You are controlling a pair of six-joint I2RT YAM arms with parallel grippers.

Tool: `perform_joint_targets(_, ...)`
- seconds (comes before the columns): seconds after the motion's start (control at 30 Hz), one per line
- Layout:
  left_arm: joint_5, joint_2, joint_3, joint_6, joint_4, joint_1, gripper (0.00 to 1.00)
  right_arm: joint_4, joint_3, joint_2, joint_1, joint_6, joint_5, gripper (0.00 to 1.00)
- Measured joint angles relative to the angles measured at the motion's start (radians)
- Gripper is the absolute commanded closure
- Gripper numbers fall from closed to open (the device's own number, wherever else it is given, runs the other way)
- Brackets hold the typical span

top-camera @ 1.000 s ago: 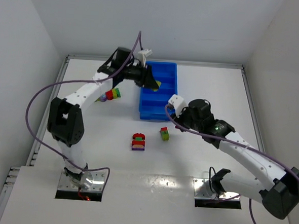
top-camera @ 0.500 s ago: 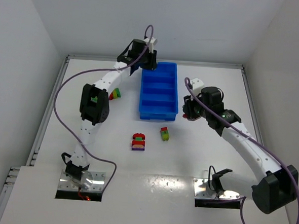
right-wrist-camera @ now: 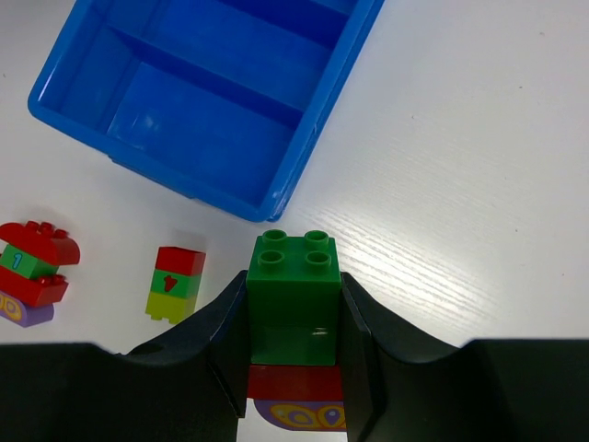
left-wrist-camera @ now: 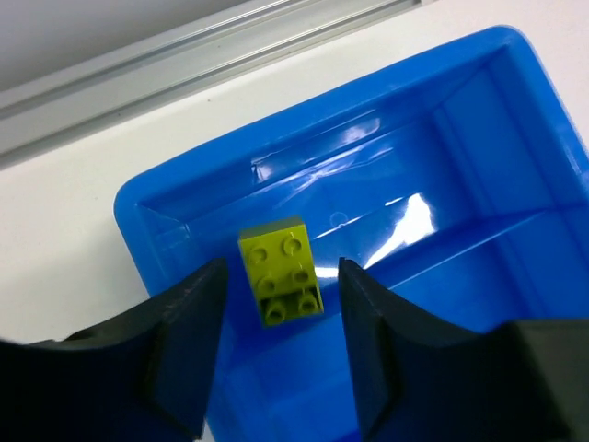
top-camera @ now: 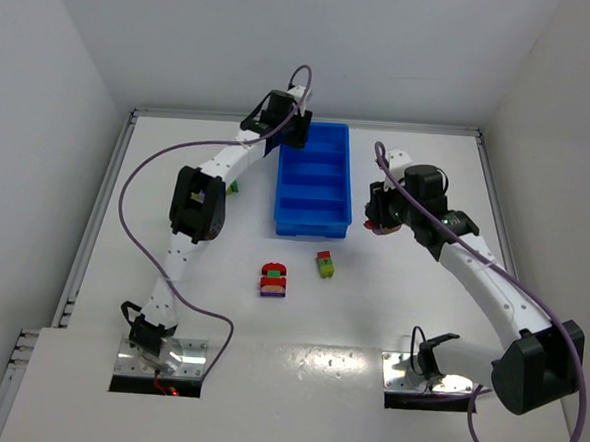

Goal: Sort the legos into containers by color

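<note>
The containers are the compartments of one long blue tray (top-camera: 348, 184). My left gripper (top-camera: 293, 133) hangs over its far end. In the left wrist view its jaws (left-wrist-camera: 281, 318) stand open around a yellow-green lego (left-wrist-camera: 280, 271) in the end compartment (left-wrist-camera: 386, 166), and the brick touches neither finger. My right gripper (top-camera: 380, 219) is to the right of the tray's near end, shut on a lego cluster (right-wrist-camera: 294, 285): a green brick over red and purple ones. On the table lie a red-green-yellow stack (top-camera: 324, 264) and a red-green-purple cluster (top-camera: 273, 280).
Another small cluster (top-camera: 234, 185) peeks out from behind the left arm, left of the tray. The right wrist view shows the tray's near compartments (right-wrist-camera: 198, 124) with bare floors. White walls and a metal rail (left-wrist-camera: 184, 64) bound the table behind the tray.
The left arm swung from the tray's left side to its far end and opened, letting the yellow-green brick go. The right arm carried its cluster to the tray's right side.
</note>
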Motion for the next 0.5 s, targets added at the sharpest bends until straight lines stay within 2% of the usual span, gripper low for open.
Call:
perform_joint_targets(0.17,-0.023,0.015,0.000,0.008,0.027,-0.005,0.24,0.000,0.002,0.015,-0.006,0.001,-0.007,1.00)
perform_joint_targets(0.37,-0.038,0.016,0.000,-0.002,0.046,-0.015,0.24,-0.001,0.007,0.019,-0.008,0.002,-0.029,1.00)
perform_joint_targets(0.5,0.102,-0.026,-0.058,-0.063,0.079,-0.001,0.24,0.005,0.011,0.019,-0.010,0.000,-0.072,1.00)
